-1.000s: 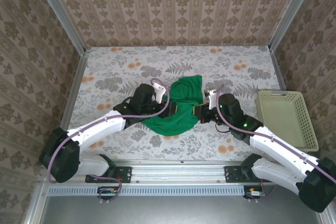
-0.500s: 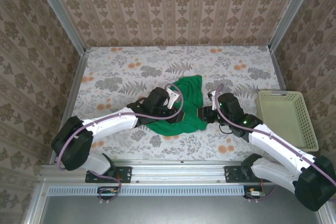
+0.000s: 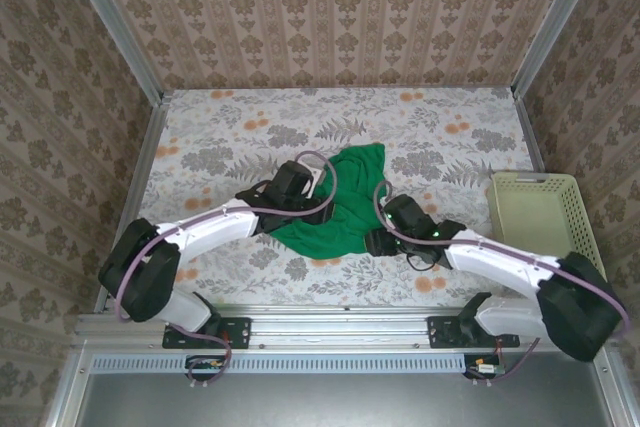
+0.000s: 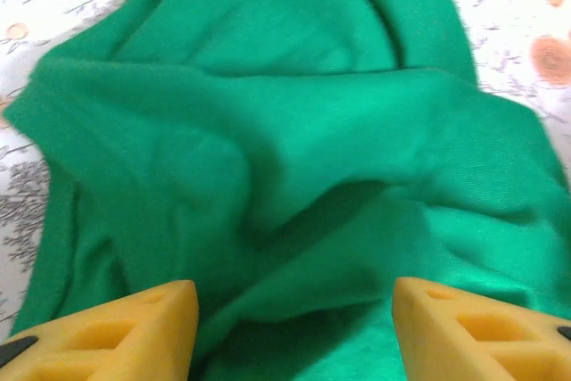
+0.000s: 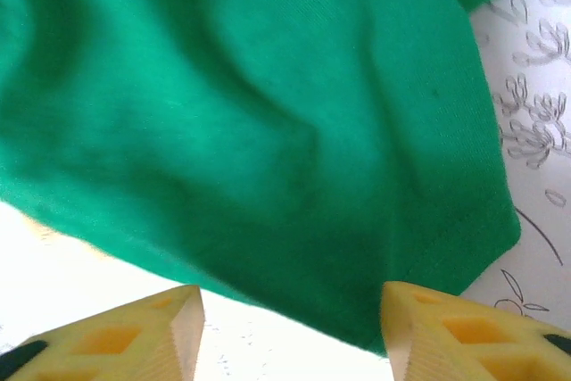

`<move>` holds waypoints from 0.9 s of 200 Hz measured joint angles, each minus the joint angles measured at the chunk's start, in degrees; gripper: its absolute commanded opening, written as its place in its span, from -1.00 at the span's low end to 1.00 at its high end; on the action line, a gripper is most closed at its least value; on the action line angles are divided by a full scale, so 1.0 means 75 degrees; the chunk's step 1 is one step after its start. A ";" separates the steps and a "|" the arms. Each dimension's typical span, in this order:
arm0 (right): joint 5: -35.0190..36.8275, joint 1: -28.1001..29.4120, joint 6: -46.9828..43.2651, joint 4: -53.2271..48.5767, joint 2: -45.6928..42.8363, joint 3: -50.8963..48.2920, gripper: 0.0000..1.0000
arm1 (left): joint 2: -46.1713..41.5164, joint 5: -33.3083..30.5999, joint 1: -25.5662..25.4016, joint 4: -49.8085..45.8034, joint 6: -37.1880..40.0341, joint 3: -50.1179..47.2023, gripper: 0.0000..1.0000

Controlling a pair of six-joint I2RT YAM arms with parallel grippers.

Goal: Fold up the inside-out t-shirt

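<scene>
Open tabletop (image 3: 230, 117) beyond the bunched t-shirt (image 3: 345, 209); basket (image 3: 535, 179) by the right wall (image 3: 590, 67).

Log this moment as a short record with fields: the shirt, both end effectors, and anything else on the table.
garment: green t-shirt, crumpled in a heap mid-table, not folded
left end effector: open, over the shirt's left side, no cloth between the fingers
right end effector: open, at the shirt's near right edge, nothing pinched
other item: pale basket, at the right edge, apart from the shirt
surface: floral-patterned table

White arms (image 3: 205, 232), black joints (image 3: 150, 282), purple cables (image 3: 322, 157)
</scene>
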 measured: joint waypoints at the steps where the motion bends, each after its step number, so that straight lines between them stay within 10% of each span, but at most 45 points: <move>1: 0.0009 0.0000 -0.0015 0.0000 0.0029 0.0012 -0.07 | 0.0020 -0.0009 0.0003 -0.0006 -0.0006 0.0000 0.21; 78: 0.1040 -0.0749 -0.0443 -0.0312 0.1413 0.1784 -0.60 | 0.0877 -0.0178 0.0047 -0.0382 -0.0189 0.0160 0.16; 108: 0.1093 -0.0921 -0.0842 -0.0326 0.2267 0.2436 -0.54 | 0.0877 -0.0195 0.0047 -0.0379 -0.0189 0.0160 0.16; 137: 0.1355 -0.1052 -0.1125 -0.0542 0.2667 0.2868 -0.02 | 0.0877 -0.0227 0.0047 -0.0379 -0.0189 0.0160 0.17; 180: 0.1600 -0.1122 -0.1163 -0.1070 0.1670 0.2664 -0.09 | 0.0877 -0.0259 0.0090 -0.0379 -0.0192 0.0154 0.18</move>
